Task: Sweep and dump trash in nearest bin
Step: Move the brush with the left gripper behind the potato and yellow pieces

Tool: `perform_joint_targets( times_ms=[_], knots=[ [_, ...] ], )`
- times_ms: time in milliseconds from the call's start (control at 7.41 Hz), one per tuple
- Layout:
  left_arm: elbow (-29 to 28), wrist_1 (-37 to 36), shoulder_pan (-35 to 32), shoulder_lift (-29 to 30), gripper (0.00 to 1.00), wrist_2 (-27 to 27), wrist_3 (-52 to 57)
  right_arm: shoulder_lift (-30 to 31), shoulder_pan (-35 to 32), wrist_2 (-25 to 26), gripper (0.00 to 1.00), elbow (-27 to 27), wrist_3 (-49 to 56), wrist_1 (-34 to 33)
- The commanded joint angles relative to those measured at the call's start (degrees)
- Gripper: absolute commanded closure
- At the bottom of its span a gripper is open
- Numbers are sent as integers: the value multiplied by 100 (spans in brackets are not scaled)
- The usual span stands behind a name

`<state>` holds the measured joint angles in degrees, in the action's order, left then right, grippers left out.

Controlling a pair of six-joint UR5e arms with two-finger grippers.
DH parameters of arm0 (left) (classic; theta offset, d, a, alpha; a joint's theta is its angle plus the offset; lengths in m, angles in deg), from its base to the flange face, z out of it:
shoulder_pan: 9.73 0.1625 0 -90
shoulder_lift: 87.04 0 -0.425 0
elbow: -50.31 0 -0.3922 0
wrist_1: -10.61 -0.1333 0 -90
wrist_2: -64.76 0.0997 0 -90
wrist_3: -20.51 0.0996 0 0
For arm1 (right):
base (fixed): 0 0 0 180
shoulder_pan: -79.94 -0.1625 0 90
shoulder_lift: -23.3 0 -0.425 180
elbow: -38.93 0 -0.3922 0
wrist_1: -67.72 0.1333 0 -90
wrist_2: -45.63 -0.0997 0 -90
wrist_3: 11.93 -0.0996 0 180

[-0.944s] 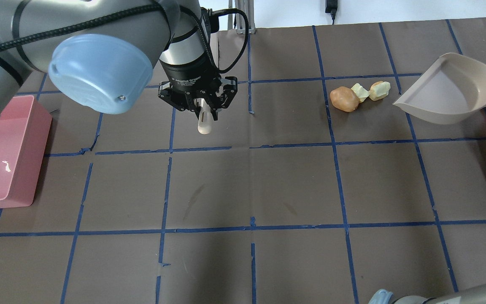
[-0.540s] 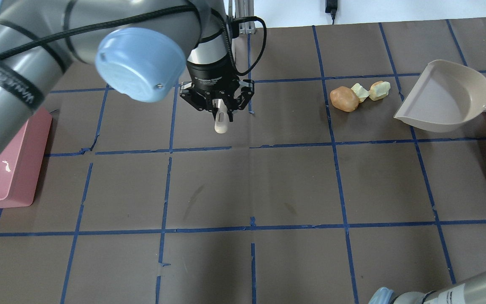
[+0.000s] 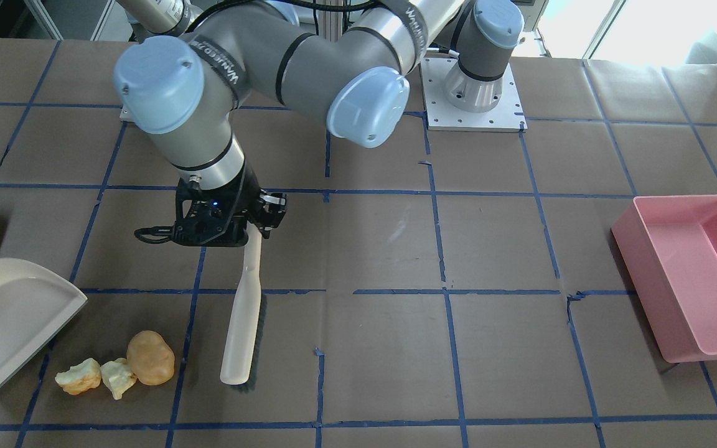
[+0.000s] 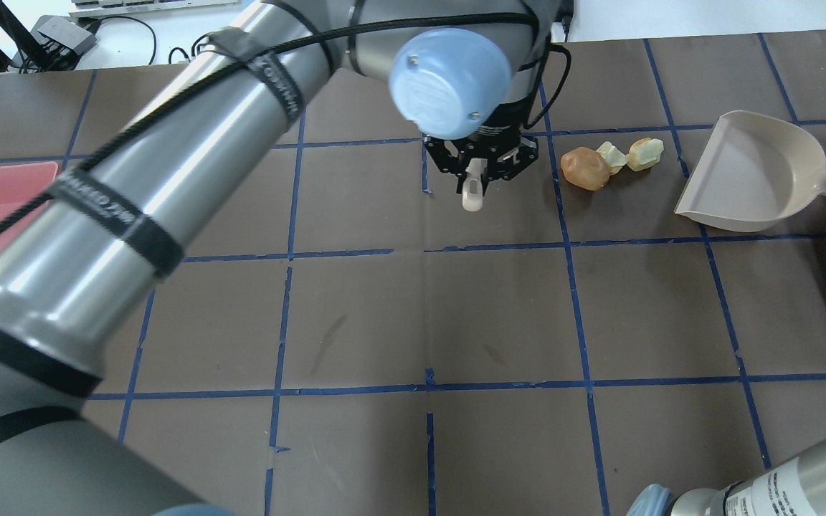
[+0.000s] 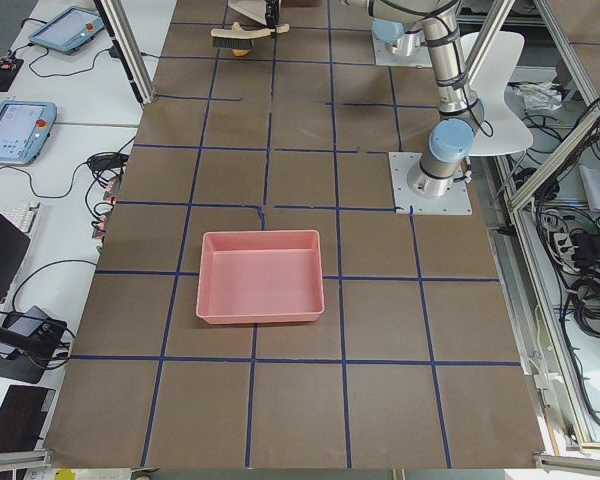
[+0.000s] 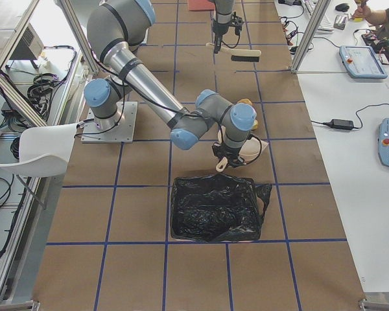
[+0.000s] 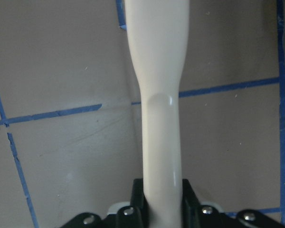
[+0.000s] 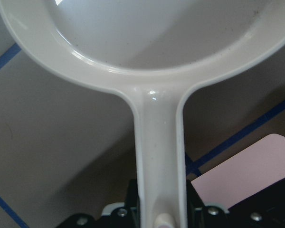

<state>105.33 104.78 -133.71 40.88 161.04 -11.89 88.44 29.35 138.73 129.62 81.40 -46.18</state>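
The left gripper (image 4: 481,163) sits in the upper middle of the overhead view. Its fingers (image 7: 138,192) are pinched on the narrow handle of a cream brush (image 3: 241,314). In the front view the brush runs down and away from the gripper, with dark bristles along its right edge.

The trash lies in one tight cluster on the brown tabletop (image 4: 384,315), at the upper right of the overhead view. It is a rounded orange-tan lump (image 4: 585,168) and two pale chunks (image 4: 611,156) (image 4: 646,153). The brush is near the cluster on its left and not touching it. The open mouth of a cream dustpan (image 4: 757,172) is near it on the right, also apart.

The right gripper (image 8: 160,202) shows at the bottom of its wrist view, its fingers (image 8: 132,194) clamped on either side of the dustpan's handle.

A corner of the pink bin (image 8: 249,171) shows at the lower right of that view, just beside the handle. In the overhead view it is a pink sliver at the right edge. A large pink tub (image 3: 688,274) stands well apart at the far side of the tabletop.

Black straps (image 4: 115,215) around the left arm carry white lettering, too turned and blurred to read with certainty.
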Motion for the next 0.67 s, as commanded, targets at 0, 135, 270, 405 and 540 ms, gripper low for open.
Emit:
perform_joint_targets(
  times_ms=[0,135,270,405,540],
  knots=[
    [-360,15,-354,470,100,286,-1526,-361,5,-142,88,-35,45,-430],
    [-378,-38,-398,523,100,277,-2080,-362,-39,-152,88,-35,19,-431],
    [-439,-108,-451,697,100,303,-2164,-353,-65,-247,87,-26,-33,-431],
    [-631,-109,-599,916,100,329,-2226,-362,-74,-266,87,-9,-43,-423],
    [-850,-109,-644,1093,100,286,-2339,-405,-92,-266,87,0,-8,-405]
  ],
)
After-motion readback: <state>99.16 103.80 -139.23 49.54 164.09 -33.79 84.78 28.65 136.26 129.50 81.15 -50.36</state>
